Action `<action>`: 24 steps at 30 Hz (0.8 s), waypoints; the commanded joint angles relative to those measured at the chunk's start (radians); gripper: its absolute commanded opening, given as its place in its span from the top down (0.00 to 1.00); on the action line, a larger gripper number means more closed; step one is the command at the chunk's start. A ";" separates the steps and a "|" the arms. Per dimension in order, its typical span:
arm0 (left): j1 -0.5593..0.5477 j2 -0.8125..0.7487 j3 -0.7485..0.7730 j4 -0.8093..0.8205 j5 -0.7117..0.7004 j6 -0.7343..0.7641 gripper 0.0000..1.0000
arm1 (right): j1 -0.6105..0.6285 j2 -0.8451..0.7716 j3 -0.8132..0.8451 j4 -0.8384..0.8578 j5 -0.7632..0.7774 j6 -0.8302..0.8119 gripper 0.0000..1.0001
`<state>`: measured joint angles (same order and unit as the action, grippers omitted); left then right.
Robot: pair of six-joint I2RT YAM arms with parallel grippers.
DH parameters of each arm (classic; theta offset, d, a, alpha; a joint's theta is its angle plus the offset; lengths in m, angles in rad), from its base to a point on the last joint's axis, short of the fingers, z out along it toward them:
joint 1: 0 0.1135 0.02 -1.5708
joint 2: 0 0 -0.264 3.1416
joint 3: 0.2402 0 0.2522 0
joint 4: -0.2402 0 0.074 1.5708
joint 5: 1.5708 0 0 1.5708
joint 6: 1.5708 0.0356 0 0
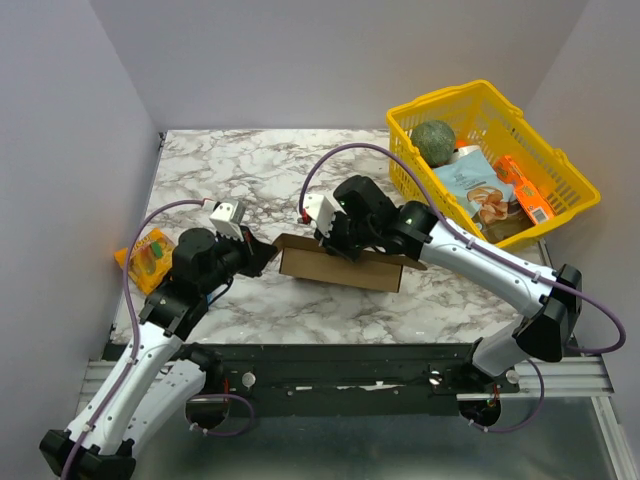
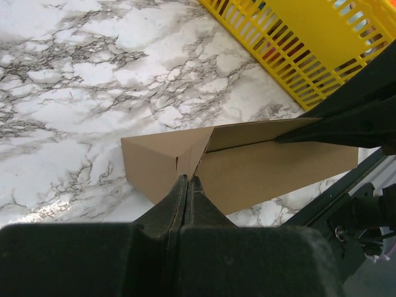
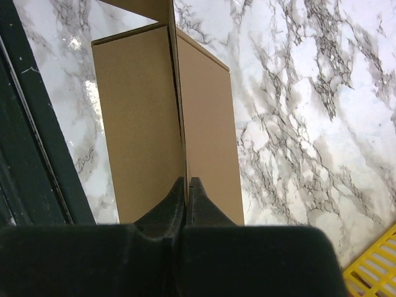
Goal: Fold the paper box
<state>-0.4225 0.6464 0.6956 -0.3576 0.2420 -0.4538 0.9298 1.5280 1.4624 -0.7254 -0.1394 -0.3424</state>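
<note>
Left gripper [image 2: 187,184] and right gripper [image 3: 186,184] both pinch thin walls of the paper box [image 1: 345,265]; uneven pull could tear or slip a flap.

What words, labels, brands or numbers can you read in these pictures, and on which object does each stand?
No text can be read.
The paper box: plain brown, no print on the faces shown.
The packets in the yellow basket: print too small to read.
The orange packet at the table's left edge: too small to read.
</note>
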 commanded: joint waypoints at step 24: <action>-0.205 0.107 -0.002 0.031 -0.362 0.118 1.00 | -0.029 0.020 -0.028 0.014 0.230 0.118 0.50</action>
<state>-0.6186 0.7341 0.6724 -0.2272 -0.0566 -0.3840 0.9234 1.5524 1.4548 -0.6884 0.0204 -0.2874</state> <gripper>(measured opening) 0.009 0.435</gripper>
